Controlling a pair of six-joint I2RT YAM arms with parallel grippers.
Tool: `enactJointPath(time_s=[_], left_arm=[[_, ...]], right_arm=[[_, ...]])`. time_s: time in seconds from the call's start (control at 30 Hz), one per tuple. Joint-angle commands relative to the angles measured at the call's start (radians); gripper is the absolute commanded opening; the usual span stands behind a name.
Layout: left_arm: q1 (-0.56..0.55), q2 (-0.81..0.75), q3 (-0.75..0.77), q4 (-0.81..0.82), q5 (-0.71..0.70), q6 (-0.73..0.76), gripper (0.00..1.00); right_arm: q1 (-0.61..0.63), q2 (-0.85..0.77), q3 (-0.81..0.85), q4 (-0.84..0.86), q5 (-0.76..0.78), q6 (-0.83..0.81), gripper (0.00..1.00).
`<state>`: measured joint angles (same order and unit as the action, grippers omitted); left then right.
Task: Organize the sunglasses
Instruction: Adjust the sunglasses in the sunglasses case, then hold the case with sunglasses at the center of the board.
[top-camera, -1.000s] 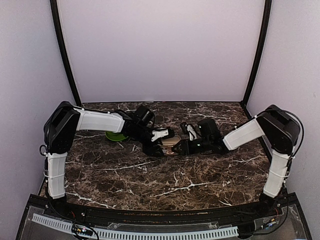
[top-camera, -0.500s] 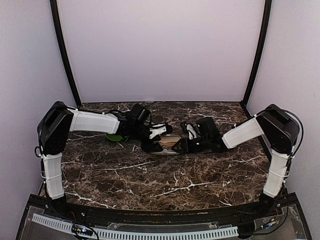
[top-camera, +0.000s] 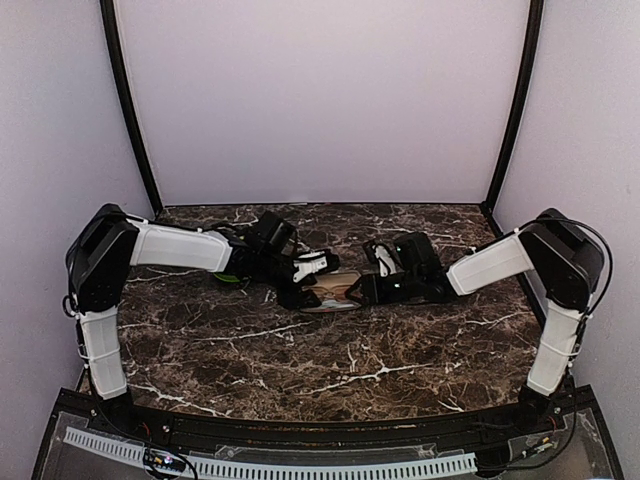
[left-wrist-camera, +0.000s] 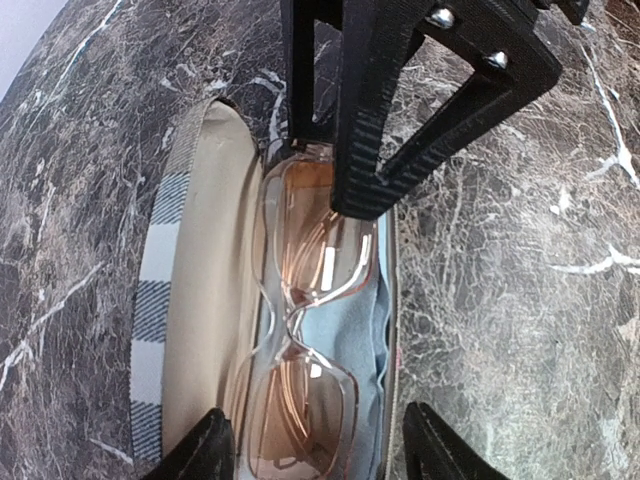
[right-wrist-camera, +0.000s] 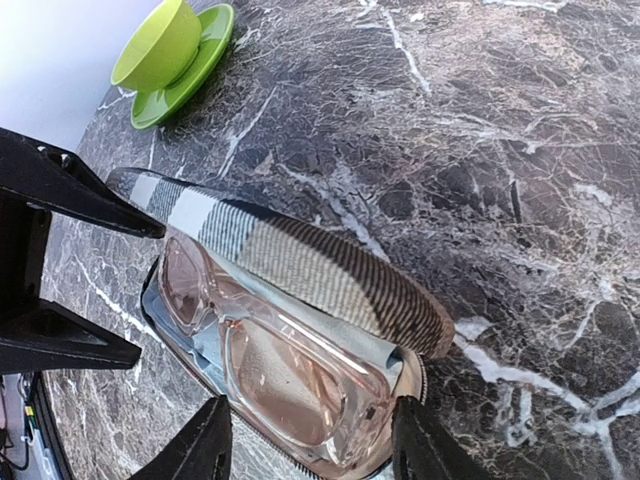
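The sunglasses (left-wrist-camera: 310, 300), clear pink frames with rosy lenses, lie folded on a blue cloth (left-wrist-camera: 378, 330) inside an open case. The case's plaid lid (right-wrist-camera: 300, 265) stands half raised; its tan lining (left-wrist-camera: 195, 280) faces the lenses. In the top view the case (top-camera: 335, 290) lies mid-table between both arms. My left gripper (left-wrist-camera: 320, 445) is open and straddles one end of the case. My right gripper (right-wrist-camera: 310, 445) is open and straddles the other end (right-wrist-camera: 400, 400), its fingers (left-wrist-camera: 370, 120) showing over the far lens in the left wrist view.
A green cup (right-wrist-camera: 160, 45) on a green saucer (right-wrist-camera: 200, 65) stands on the marble table (top-camera: 330, 360) behind the left arm, mostly hidden in the top view (top-camera: 228, 276). Purple walls and black posts (top-camera: 130, 110) close the back and sides.
The right gripper's jaws have spread wider at the case end. The left arm's elbow has swung left and back while its gripper stays at the case.
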<state>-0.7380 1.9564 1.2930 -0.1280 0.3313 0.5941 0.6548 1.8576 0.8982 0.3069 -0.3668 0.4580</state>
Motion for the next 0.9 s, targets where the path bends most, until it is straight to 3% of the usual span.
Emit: enactJointPath(time_s=[0.0,0.37,0.67,0.87], left_arm=[[-0.005,-0.093,-0.043,0.030,0.002,-0.013,0.59],[-0.005,-0.230,-0.206,0.189,-0.016,-0.107,0.59],[-0.003,-0.361,-0.425,0.492,-0.149,-0.330,0.57],[-0.003,-0.367,-0.487,0.580,-0.288,-0.465,0.57]], right_arm=[[0.003,-0.037,0.021,-0.034,0.030,-0.016,0.56],[0.008,-0.086,0.017,-0.087,0.086,-0.024,0.61],[0.010,-0.130,0.005,-0.092,0.095,-0.016,0.63],[0.011,-0.114,0.029,-0.098,0.114,0.014,0.64]])
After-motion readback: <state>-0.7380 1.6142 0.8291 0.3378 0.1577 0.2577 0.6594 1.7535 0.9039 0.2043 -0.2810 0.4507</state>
